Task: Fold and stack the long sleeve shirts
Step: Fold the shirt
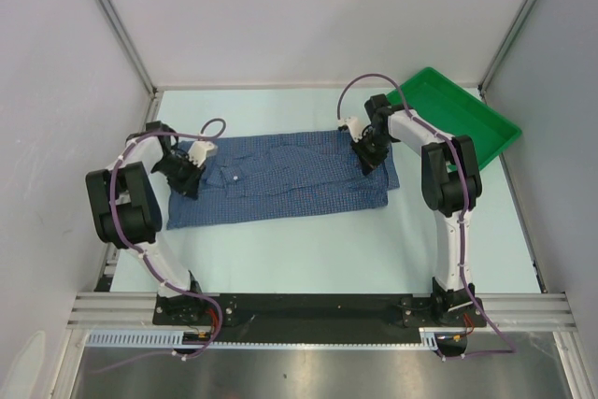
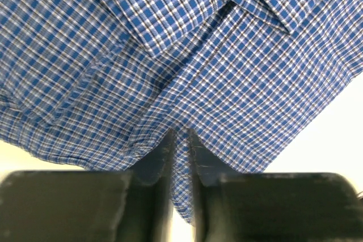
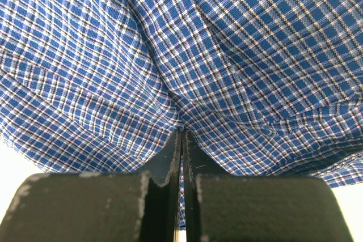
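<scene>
A blue checked long sleeve shirt point(image 1: 280, 179) lies folded into a long strip across the table. My left gripper point(image 1: 192, 167) sits at its left end, and in the left wrist view point(image 2: 181, 135) the checked cloth point(image 2: 182, 185) lies below the two slightly open black fingers. Near the middle of the shirt's right end my right gripper point(image 1: 366, 154) presses down; in the right wrist view point(image 3: 181, 133) its black fingers are squeezed together with a thin strip of the cloth point(image 3: 181, 196) caught between them.
A green plastic tray point(image 1: 448, 109) stands tilted at the back right, just behind the right arm. White walls close in the table on the left, back and right. Purple cables loop off both arms.
</scene>
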Robot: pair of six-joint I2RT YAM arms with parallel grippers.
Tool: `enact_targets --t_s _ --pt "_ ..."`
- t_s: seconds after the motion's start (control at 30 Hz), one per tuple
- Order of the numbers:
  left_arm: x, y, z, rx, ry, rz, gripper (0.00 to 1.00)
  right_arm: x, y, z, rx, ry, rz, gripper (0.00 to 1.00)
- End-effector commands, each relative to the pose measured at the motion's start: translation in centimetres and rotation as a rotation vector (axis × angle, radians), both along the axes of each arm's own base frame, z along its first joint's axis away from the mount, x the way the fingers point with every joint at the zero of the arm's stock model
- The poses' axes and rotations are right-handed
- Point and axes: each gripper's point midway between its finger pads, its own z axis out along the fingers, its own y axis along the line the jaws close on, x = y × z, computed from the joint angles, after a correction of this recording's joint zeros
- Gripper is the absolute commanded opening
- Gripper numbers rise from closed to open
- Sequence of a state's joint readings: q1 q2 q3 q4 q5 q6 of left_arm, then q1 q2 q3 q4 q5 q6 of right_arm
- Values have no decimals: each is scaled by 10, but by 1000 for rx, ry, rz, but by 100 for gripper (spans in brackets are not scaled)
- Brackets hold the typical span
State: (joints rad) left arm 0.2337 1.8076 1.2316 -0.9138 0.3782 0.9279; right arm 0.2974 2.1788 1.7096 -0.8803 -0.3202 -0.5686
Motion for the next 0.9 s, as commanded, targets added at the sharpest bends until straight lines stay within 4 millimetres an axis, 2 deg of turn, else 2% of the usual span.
enact_targets --t_s 0.0,0.07,0.17,0.33,0.53,0.63,0.67,0.73,0.77,0.83,0.87 --pt "20 7 20 14 -98 6 37 15 4 17 16 -64 -12 0" --pt "24 11 19 32 -101 5 51 16 5 17 17 -67 -12 0" --pt "25 19 12 71 -83 -7 57 17 4 18 14 -72 -15 0" --pt "24 31 1 134 -56 -28 61 19 4 20 13 -78 -16 0" --pt "21 36 -8 156 -31 -34 59 18 5 18 10 -78 -15 0" --pt "19 37 -7 165 -24 -45 46 19 4 19 7 -82 -19 0" --pt "20 38 -6 169 -30 -47 35 20 4 19 7 -84 -22 0" --pt "25 40 3 176 -53 -47 23 24 4 22 5 -103 -32 0" --pt "27 40 6 177 -57 -40 10 27 5 23 6 -111 -38 0" --pt "34 41 15 177 -68 -29 1 32 5 28 6 -132 -51 0" --pt "35 41 17 174 -70 -22 0 36 5 32 9 -148 -53 0"
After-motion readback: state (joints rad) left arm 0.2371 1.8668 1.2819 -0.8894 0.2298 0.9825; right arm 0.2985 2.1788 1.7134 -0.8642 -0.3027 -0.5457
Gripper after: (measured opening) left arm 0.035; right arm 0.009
